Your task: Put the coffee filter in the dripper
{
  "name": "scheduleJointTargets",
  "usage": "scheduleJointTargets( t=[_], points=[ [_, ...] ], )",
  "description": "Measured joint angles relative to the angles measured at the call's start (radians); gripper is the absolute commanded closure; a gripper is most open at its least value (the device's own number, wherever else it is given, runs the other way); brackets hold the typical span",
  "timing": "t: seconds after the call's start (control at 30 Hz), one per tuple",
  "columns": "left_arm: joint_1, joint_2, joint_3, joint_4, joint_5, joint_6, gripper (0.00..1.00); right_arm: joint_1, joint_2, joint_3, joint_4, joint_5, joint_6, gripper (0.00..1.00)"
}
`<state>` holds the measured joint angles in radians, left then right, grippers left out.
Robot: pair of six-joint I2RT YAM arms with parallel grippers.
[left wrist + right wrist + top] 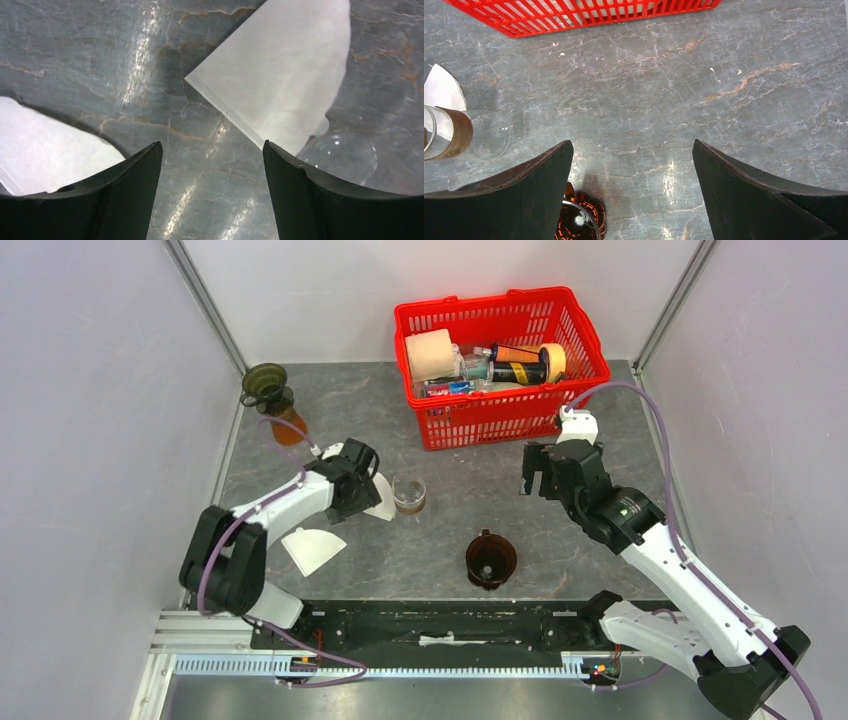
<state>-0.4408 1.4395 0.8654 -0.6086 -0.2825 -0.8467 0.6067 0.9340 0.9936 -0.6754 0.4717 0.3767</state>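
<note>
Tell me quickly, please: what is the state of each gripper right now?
Left gripper: open, jaws empty above the table.
Right gripper: open, jaws wide, holding nothing.

The dripper sat toward the front of the worktop, about midway between the two arms. Behind it and to the left stood a glass, with a coffee filter lying just left of it (touching, or nearly). A second filter lay further left and nearer the front. A basket stood at the back.
</note>
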Motion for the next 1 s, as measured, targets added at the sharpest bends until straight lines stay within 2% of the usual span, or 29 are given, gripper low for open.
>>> scheduleJointTargets(
  t=[0.2,0.5,0.73,1.0],
  points=[
    [0.000,0.173,0.095,-0.002,-0.008,0.020,0.23,0.000,0.010,-0.005,0.000,0.000,0.000,0.03],
    [0.000,0.297,0.200,0.002,-0.032,0.027,0.25,0.000,0.011,-0.005,0.000,0.001,-0.003,0.03],
    [0.000,0.335,0.233,0.000,-0.031,0.026,0.36,0.000,0.027,-0.005,0.000,-0.002,-0.007,0.03],
    [0.001,0.319,0.231,-0.005,-0.027,0.029,0.30,0.000,0.031,-0.006,0.000,0.001,-0.009,0.03]
  ],
)
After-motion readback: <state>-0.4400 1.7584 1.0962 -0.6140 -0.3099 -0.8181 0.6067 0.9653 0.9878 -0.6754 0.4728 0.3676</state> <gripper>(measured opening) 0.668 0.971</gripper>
